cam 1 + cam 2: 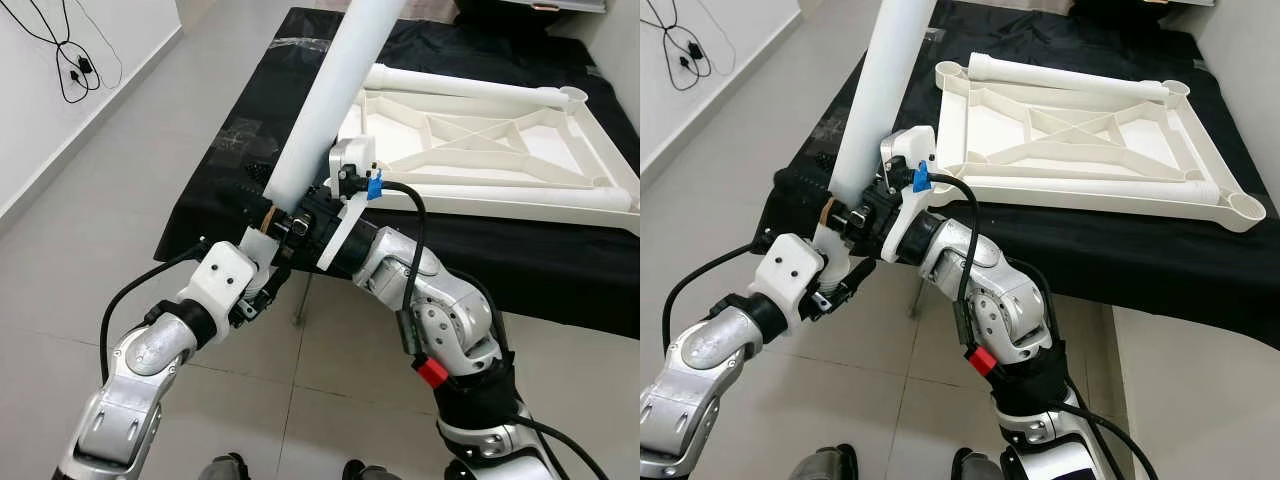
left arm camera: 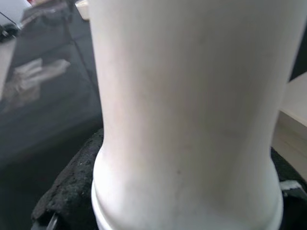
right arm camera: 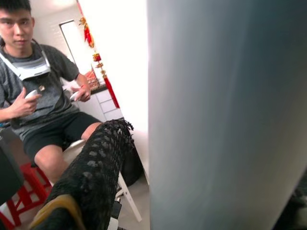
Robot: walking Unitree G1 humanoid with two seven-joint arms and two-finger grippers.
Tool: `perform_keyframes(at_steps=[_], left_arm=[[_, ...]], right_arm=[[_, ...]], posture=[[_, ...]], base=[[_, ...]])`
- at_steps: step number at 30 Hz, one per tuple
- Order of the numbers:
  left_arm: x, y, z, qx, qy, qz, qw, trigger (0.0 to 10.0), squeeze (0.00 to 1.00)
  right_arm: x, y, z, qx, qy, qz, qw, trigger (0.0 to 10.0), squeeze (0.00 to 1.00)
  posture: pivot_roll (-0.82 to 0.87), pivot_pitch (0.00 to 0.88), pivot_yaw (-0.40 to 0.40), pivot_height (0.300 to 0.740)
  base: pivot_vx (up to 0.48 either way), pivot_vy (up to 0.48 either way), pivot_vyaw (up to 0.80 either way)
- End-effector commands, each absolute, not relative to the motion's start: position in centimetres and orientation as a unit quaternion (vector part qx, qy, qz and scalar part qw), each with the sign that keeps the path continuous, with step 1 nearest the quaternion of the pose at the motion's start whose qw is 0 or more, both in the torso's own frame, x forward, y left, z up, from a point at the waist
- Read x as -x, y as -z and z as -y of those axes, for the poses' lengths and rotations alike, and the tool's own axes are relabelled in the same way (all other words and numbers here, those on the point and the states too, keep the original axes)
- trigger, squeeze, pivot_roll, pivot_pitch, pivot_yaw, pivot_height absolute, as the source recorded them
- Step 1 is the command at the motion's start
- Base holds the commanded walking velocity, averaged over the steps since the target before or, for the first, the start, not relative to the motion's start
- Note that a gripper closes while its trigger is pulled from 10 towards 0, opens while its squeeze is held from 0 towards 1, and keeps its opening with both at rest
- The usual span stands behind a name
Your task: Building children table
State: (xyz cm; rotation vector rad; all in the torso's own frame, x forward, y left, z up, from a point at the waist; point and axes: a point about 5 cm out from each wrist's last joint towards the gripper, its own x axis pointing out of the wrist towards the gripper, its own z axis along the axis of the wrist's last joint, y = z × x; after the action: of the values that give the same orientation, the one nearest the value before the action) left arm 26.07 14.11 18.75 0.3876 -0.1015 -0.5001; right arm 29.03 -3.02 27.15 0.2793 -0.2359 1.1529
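Item — long white plastic tube table leg (image 1: 325, 95): gripped near its lower end by both end effectors, left end effector (image 1: 268, 232) lowest, right end effector (image 1: 322, 212) clamped just above; long axis tilts up and away over the bench edge.

Item — white ribbed plastic tabletop frame (image 1: 1080, 140): upside down on the black-draped bench (image 1: 1140, 250), ahead and to the right; the right arm is nearer.

Right wrist view adds a seated person (image 3: 41, 96) beyond the leg.
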Motion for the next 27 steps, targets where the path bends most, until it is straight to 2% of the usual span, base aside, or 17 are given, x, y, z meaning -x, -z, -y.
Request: perform_keyframes(at_steps=[1, 3, 7, 10, 12, 14, 16, 19, 27], left_arm=[[-25.6, -18.6, -14.2, -0.190, 0.262, 0.044, 0.945, 10.0, 0.00], [-25.0, -18.3, -14.1, -0.187, 0.297, 0.033, 0.936, 10.0, 0.00], [-24.8, -18.3, -13.9, -0.185, 0.310, 0.031, 0.932, 10.0, 0.00], [-24.6, -18.1, -13.3, -0.163, 0.325, 0.026, 0.931, 10.0, 0.00], [-24.4, -18.0, -13.1, -0.155, 0.334, 0.021, 0.930, 10.0, 0.00], [-23.7, -17.6, -12.6, -0.146, 0.354, 0.013, 0.923, 10.0, 0.00], [-23.5, -17.5, -12.5, -0.146, 0.359, 0.011, 0.922, 10.0, 0.00], [-23.1, -17.3, -12.4, -0.138, 0.369, 0.004, 0.919, 10.0, 0.00], [-22.0, -16.8, -11.3, -0.116, 0.396, -0.007, 0.911, 10.0, 0.00]], right_arm=[[-29.1, -26.9, 2.9, -0.125, -0.549, 0.106, 0.819, 10.0, 0.00], [-29.9, -26.6, 3.6, -0.112, -0.553, 0.104, 0.819, 10.0, 0.00], [-30.3, -26.7, 4.0, -0.116, -0.558, 0.107, 0.814, 10.0, 0.00], [-30.0, -26.7, 3.9, -0.131, -0.598, 0.100, 0.784, 10.0, 0.00], [-29.9, -26.7, 3.9, -0.134, -0.610, 0.098, 0.775, 10.0, 0.00], [-29.4, -26.5, 3.9, -0.127, -0.646, 0.088, 0.747, 10.0, 0.00], [-29.3, -26.5, 3.9, -0.124, -0.656, 0.085, 0.739, 10.0, 0.00], [-28.7, -26.6, 4.1, -0.135, -0.695, 0.079, 0.701, 10.0, 0.00], [-28.5, -26.7, 4.1, -0.121, -0.725, 0.084, 0.673, 10.0, 0.00]], posture=[[0.13, 0.175, -0.030, 0.740], [0.13, 0.174, -0.031, 0.740], [0.13, 0.176, -0.026, 0.740], [0.13, 0.175, -0.025, 0.740], [0.13, 0.175, -0.025, 0.740], [0.14, 0.175, -0.024, 0.740], [0.14, 0.175, -0.024, 0.740], [0.14, 0.175, -0.026, 0.740], [0.14, 0.173, -0.022, 0.740]], base=[[0.000, 0.000, 0.00], [0.000, 0.000, 0.00], [0.000, 0.000, 0.00], [0.000, 0.000, 0.00], [0.000, 0.000, 0.00], [0.000, 0.000, 0.00], [0.000, 0.000, 0.00], [0.000, 0.000, 0.00], [0.000, 0.000, 0.00]])
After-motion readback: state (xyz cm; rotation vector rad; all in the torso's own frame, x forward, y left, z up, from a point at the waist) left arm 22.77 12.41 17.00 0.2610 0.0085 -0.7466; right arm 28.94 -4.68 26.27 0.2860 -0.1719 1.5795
